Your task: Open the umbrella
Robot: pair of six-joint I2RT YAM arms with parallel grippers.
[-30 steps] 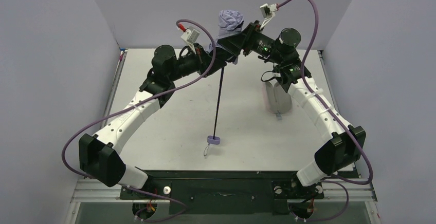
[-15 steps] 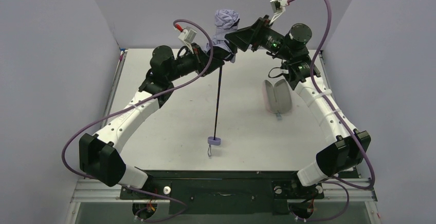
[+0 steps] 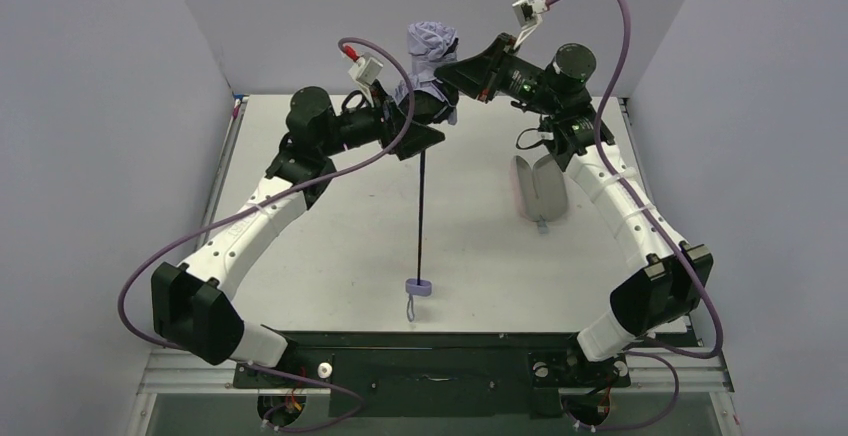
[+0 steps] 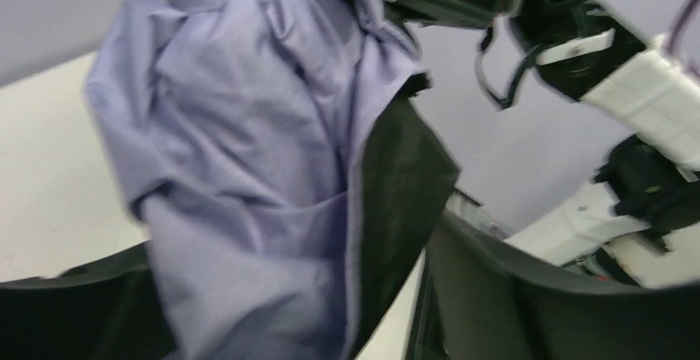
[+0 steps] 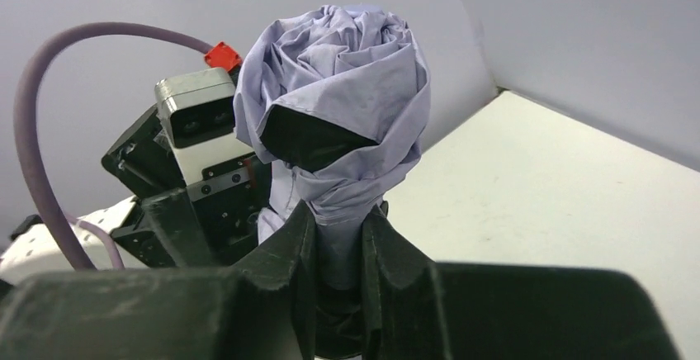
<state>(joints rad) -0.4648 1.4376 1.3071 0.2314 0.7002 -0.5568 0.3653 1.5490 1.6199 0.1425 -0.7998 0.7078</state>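
Observation:
The umbrella hangs upright over the table. Its crumpled lavender canopy [image 3: 432, 44] is on top, the thin black shaft [image 3: 421, 211] runs straight down, and the small lavender handle [image 3: 417, 288] with its strap loop is at the bottom. My right gripper [image 3: 452, 70] is shut on the canopy's gathered neck [image 5: 338, 211], below the bundled fabric [image 5: 342, 79]. My left gripper [image 3: 424, 136] stands open just beneath, around the canopy's lower folds. In the left wrist view lavender fabric [image 4: 248, 153] and black lining [image 4: 396, 187] fill the space between the spread fingers [image 4: 528, 294].
A mostly grey oval clamshell case [image 3: 538, 188] lies open on the table to the right, under the right arm. Grey walls enclose the back and both sides. The left arm's wrist camera [image 5: 196, 114] sits close behind the canopy.
My right gripper has closed on the canopy's neck. My left gripper, shut on the umbrella before, has opened and drawn back slightly. The handle hangs a little lower.

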